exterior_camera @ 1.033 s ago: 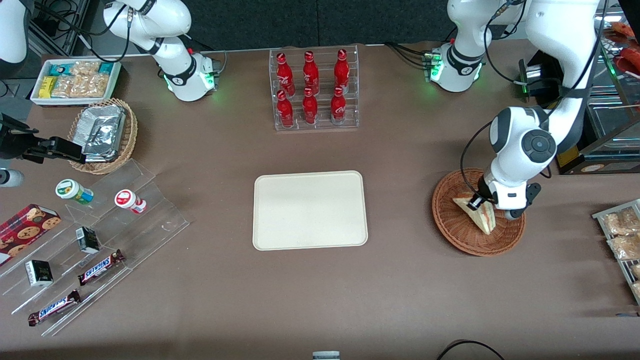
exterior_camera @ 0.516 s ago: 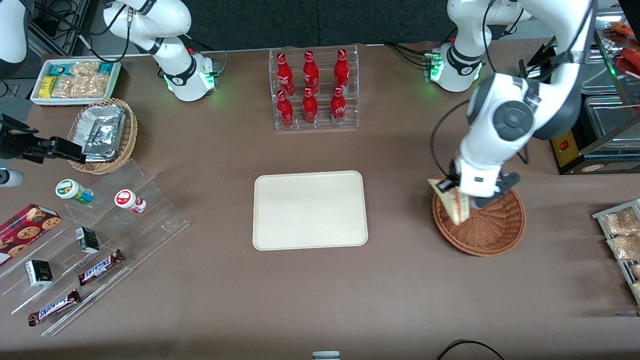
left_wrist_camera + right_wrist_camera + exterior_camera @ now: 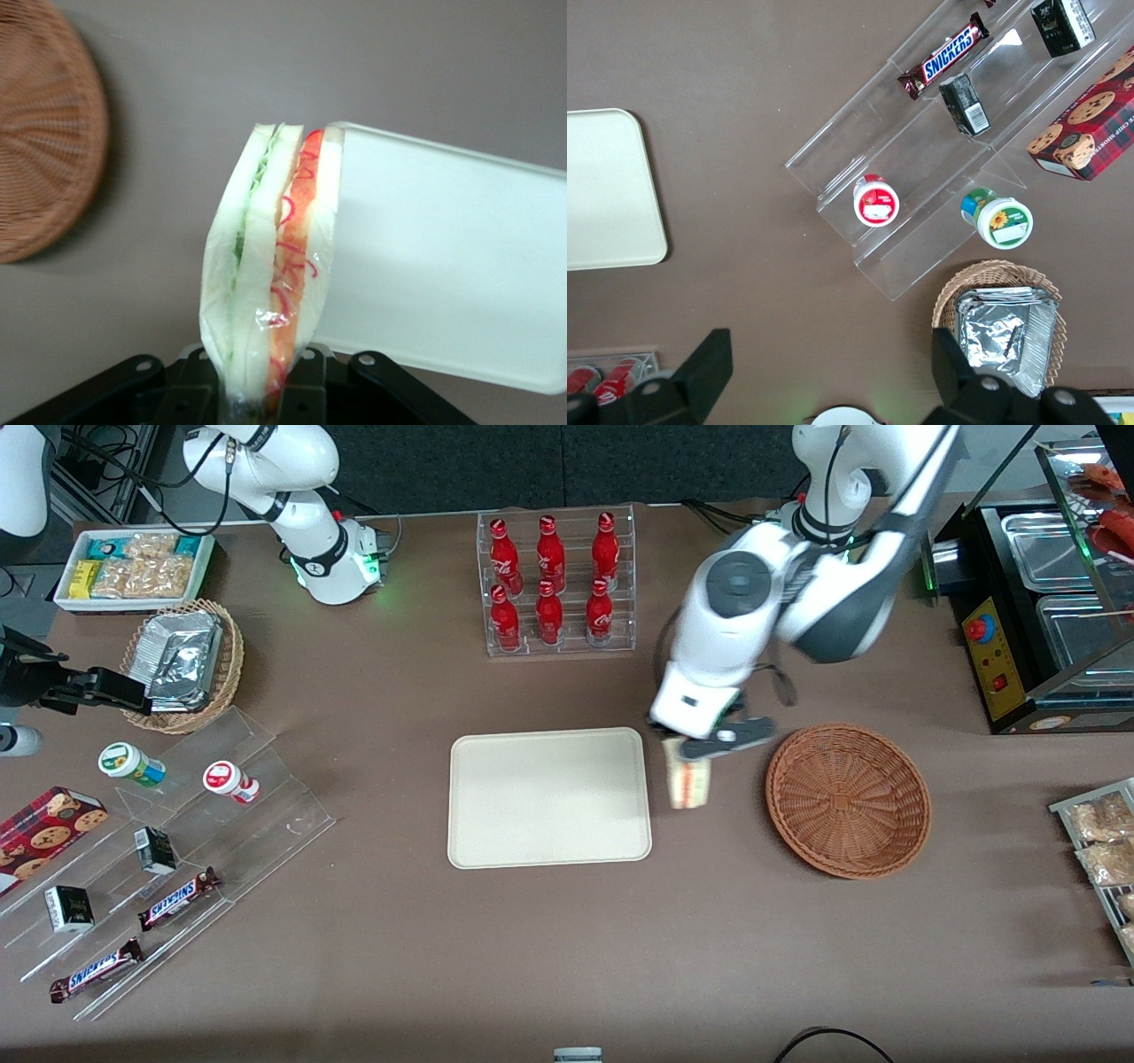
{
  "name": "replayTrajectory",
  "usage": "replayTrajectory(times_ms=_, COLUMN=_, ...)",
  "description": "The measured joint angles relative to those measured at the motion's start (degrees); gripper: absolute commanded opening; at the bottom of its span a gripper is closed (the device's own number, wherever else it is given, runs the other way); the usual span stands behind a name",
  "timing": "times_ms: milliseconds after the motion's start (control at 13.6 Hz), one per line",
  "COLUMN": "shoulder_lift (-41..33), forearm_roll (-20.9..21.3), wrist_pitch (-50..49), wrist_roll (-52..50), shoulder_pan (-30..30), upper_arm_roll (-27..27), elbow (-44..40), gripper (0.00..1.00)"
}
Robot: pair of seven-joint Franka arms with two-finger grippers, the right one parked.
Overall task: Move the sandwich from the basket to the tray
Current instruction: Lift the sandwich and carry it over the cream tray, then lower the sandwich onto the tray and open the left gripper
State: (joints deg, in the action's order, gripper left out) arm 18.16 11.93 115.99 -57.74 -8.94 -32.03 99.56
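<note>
My left gripper [image 3: 684, 755] hangs above the bare table between the reddish-brown basket [image 3: 848, 800] and the cream tray [image 3: 549, 797], and it is shut on the sandwich [image 3: 689, 783]. The wrapped wedge [image 3: 270, 266] points away from the wrist camera, its green and red-orange layers showing along the cut edge, pinched between the two black fingers [image 3: 186, 390]. In that wrist view the tray's rounded corner [image 3: 443, 257] lies just beside the sandwich tip, and the basket [image 3: 40, 133] holds nothing.
A clear rack of red bottles [image 3: 554, 584] stands farther from the front camera than the tray. A tan basket of foil packets [image 3: 183, 662], an acrylic snack stand [image 3: 168, 859] and a white snack box [image 3: 133, 567] sit toward the parked arm's end. Packets on a rack [image 3: 1103, 841] lie at the working arm's end.
The gripper lifted the sandwich out of the basket and carried it sideways to just beside the tray's edge. The basket now holds nothing.
</note>
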Motion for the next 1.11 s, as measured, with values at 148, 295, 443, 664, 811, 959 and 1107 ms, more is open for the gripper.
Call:
replayTrajectory(times_ms=148, shoulder_lift=6.0, forearm_roll=4.7, wrist_pitch=0.0, wrist_roll=-2.9, shoulder_pan=-5.1, upper_arm_roll=-0.1, elbow=-4.2, gripper=0.01)
replayTrajectory(times_ms=295, shoulder_lift=11.9, forearm_roll=7.8, wrist_pitch=0.0, wrist_roll=-4.4, shoulder_pan=-8.7, upper_arm_roll=-0.1, elbow=-7.8, gripper=0.02)
replayTrajectory(times_ms=443, shoulder_lift=16.7, forearm_roll=9.6, wrist_pitch=0.2, wrist_roll=-4.4, shoulder_pan=-10.2, upper_arm_roll=-0.1, elbow=-10.6, gripper=0.02)
replayTrajectory(times_ms=664, shoulder_lift=21.9, forearm_roll=11.3, wrist_pitch=0.3, wrist_roll=-5.1, shoulder_pan=-12.1, upper_arm_roll=-0.1, elbow=-14.1, gripper=0.02)
replayTrajectory(times_ms=811, shoulder_lift=24.4, forearm_roll=15.1, wrist_pitch=0.7, wrist_roll=-8.9, shoulder_pan=-13.3, upper_arm_roll=-0.1, elbow=-15.1, gripper=0.02)
replayTrajectory(times_ms=959, shoulder_lift=26.6, forearm_roll=17.7, wrist_pitch=2.1, wrist_roll=-12.1, shoulder_pan=-14.1, upper_arm_roll=-0.1, elbow=-15.8, gripper=0.02)
replayTrajectory(times_ms=1107, shoulder_lift=28.4, forearm_roll=18.2, wrist_pitch=2.8, wrist_roll=-13.1, shoulder_pan=-14.4, upper_arm_roll=-0.1, elbow=-17.3, gripper=0.02)
